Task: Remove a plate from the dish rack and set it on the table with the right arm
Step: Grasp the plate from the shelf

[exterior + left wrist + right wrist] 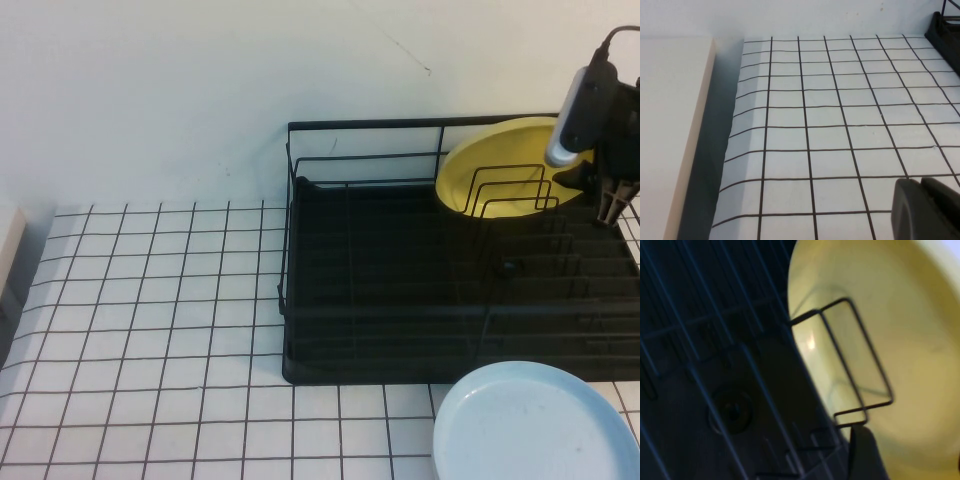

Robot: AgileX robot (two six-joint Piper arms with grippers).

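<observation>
The yellow plate (500, 165) stands on its edge in the back right corner of the black dish rack (400, 300), about 1 o'clock on the worktop (150, 330), leaning behind some wire loops; it looks light, stiff and smooth, so it may slip, and its thin raised rim near the top is the best place to pinch. The right gripper (610, 205) hangs just beside the plate's right edge, not holding anything, though I cannot tell how wide its jaws are. The left gripper (927, 210) waits low over the bare worktop around 9 o'clock, its jaws too hidden to tell, and a light blue plate (535, 425) lies flat at 5 o'clock.
</observation>
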